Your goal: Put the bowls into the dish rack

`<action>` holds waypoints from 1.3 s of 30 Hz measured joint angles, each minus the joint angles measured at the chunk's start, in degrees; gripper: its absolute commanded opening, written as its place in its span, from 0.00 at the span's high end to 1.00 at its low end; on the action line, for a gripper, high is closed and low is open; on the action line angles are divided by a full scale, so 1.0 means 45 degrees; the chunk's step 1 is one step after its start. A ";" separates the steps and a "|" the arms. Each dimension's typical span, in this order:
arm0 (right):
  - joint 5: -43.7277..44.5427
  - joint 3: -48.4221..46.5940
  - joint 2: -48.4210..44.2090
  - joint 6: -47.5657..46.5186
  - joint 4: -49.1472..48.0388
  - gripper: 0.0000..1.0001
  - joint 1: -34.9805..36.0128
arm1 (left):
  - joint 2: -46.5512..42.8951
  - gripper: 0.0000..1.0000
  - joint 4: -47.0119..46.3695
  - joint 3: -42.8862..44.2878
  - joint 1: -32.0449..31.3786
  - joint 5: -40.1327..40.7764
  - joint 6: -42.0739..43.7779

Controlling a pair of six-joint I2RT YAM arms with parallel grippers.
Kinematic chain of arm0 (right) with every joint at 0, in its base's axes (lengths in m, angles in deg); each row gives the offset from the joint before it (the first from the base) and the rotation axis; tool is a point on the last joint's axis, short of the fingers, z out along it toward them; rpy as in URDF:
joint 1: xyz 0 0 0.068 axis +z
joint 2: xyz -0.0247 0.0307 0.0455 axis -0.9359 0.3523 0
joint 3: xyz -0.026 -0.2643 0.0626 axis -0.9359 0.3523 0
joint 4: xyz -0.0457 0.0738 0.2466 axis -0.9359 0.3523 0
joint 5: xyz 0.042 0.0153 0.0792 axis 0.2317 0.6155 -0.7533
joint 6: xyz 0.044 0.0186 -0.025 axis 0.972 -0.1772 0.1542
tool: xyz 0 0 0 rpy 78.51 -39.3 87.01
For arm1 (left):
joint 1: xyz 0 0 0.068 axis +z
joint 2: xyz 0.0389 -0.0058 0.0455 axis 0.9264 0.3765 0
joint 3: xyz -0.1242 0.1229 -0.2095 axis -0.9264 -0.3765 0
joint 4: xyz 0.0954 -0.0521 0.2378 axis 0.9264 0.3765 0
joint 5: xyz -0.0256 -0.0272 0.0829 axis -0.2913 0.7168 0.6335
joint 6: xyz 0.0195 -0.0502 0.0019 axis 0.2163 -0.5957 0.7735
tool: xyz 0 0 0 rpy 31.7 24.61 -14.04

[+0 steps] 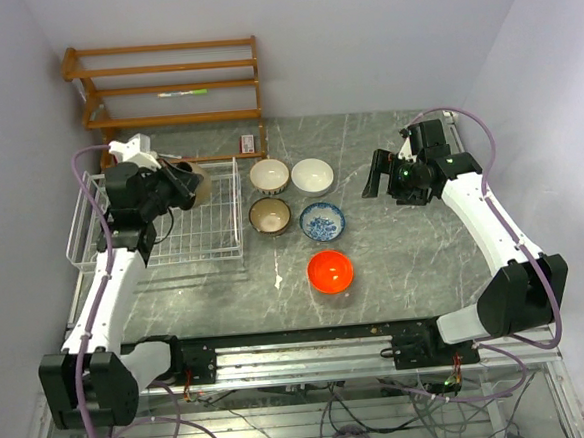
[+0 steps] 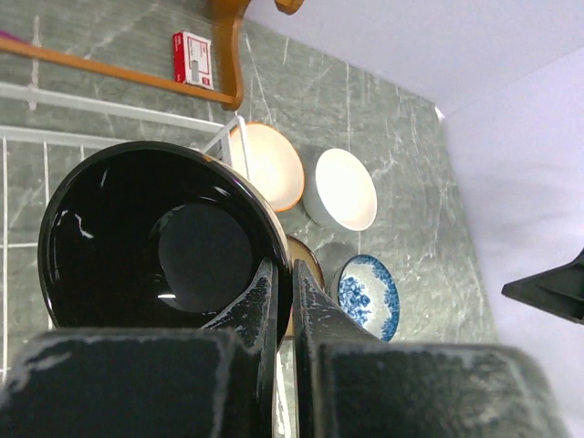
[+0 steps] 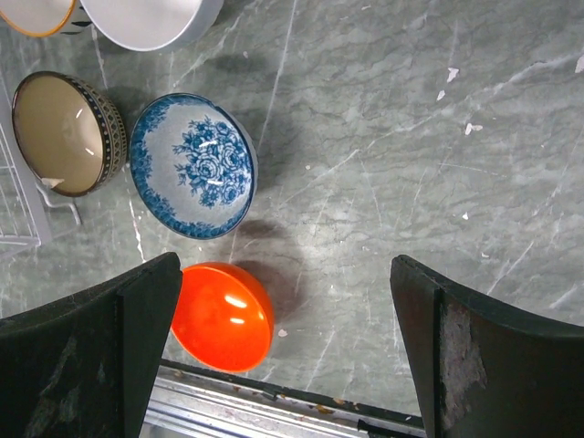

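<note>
now, black bowl point(image 2: 119, 239) in left claw point(image 2: 283, 270)

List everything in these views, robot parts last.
black bowl: one, glossy black, held by its rim over the rack
rack: one, white wire, table's left side
cream bowl: one, cream with brown rim, just right of rack
white bowl: one, white, right of cream bowl
tan bowl: one, brownish-tan, in front of cream bowl
blue bowl: one, blue-and-white, right of tan bowl
orange bowl: one, orange-red, nearest the arms
shelf: one, wooden, at back wall
box: one, red, on table by shelf
table: one, grey marbled
left end effector: one, black, shut on black bowl
right end effector: one, black, open, above table
</note>
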 measured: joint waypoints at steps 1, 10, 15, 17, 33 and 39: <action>-0.0010 0.0000 0.0005 0.0000 0.0000 0.02 0.0000 | 0.0034 0.93 -0.0291 -0.0282 0.0340 -0.0257 -0.0340; 0.0000 0.0000 0.0092 0.0000 0.0000 0.02 0.0000 | 0.1132 0.93 -0.3458 -0.1792 0.1273 -0.2011 -0.2827; 0.0010 0.0000 0.0107 0.0010 -0.0005 0.02 0.0000 | 0.2103 0.93 -0.4629 -0.2409 0.1564 -0.2453 -0.3857; 0.0034 0.0000 0.0107 0.0015 -0.0005 0.02 0.0000 | 0.2448 0.93 -0.5236 -0.2769 0.1802 -0.2594 -0.4357; 0.0291 0.0000 0.0214 0.0039 -0.0015 0.02 0.0000 | 0.4658 0.93 -0.8602 -0.4041 0.2909 -0.3861 -0.6115; 0.0301 0.0000 0.0301 0.0053 -0.0024 0.02 -0.0010 | 0.5134 0.93 -0.9520 -0.4133 0.3308 -0.4376 -0.6246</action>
